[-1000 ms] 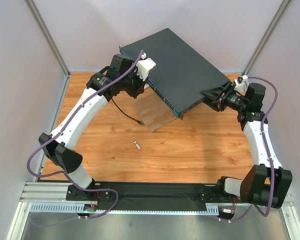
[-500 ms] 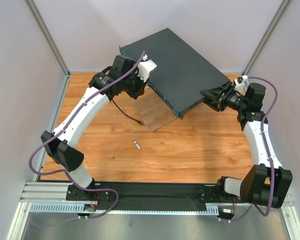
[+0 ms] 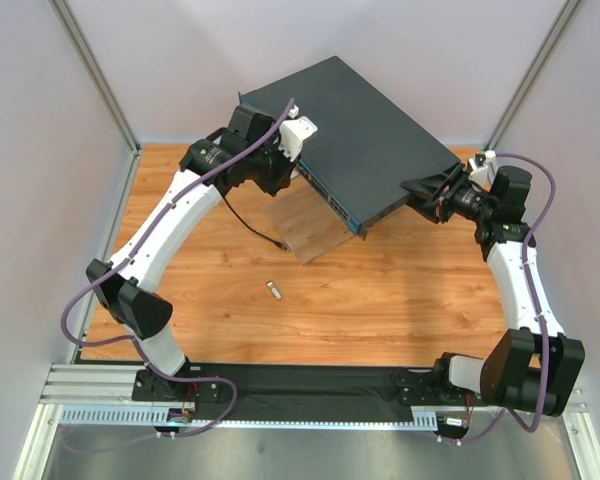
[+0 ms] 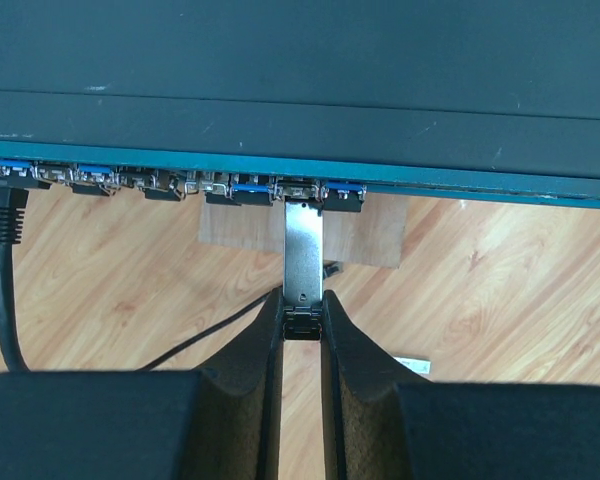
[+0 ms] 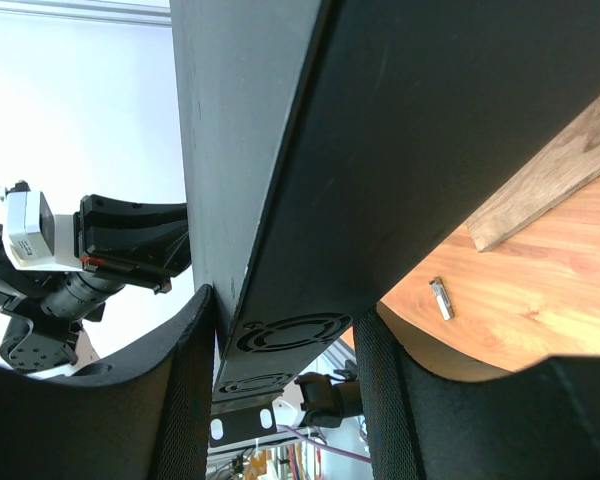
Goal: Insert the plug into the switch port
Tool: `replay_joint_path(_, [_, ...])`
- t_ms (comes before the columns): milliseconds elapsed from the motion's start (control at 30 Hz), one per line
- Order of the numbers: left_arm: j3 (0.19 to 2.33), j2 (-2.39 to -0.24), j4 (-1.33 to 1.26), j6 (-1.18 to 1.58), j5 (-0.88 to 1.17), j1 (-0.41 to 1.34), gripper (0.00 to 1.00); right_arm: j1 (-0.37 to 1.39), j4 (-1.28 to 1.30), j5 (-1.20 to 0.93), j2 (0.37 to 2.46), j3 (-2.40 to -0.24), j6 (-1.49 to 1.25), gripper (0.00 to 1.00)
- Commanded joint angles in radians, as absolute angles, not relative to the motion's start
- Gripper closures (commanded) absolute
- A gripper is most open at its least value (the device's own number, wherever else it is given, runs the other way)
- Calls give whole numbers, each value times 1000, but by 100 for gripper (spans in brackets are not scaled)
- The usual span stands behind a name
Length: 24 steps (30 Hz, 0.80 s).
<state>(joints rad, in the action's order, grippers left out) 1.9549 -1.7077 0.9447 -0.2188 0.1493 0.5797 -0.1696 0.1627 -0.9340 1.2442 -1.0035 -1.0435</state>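
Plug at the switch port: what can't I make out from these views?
- Left wrist: the plug tip is hidden at the switch front edge, so insertion depth is unclear.
- Top external: the left arm covers the plug entirely.
- Right wrist: the switch body blocks its port row.

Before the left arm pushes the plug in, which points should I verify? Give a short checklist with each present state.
1. Left gripper shut on the plug: ok.
2. Plug tip at the mouth of a port on the switch: ok.
3. Right gripper clamps the switch: ok.
4. Plug fully seated: not ok, most of it shows.
5. Port free inside: cannot tell.
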Motion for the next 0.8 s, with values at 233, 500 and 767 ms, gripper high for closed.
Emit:
replay_joint_path(233, [2045,-1756,844,-218,178,603,100,-160,80,-862,1261,-1039,-833,100])
replay_joint_path(500, [2144,-1810,873,-198,207,629,100,-160,80,-862,1262,-1037,-834,100])
replay_joint_path(767, [2108,-1818,868,-166,216,629,100,-160,83,-864,1266,-1039,-828,100])
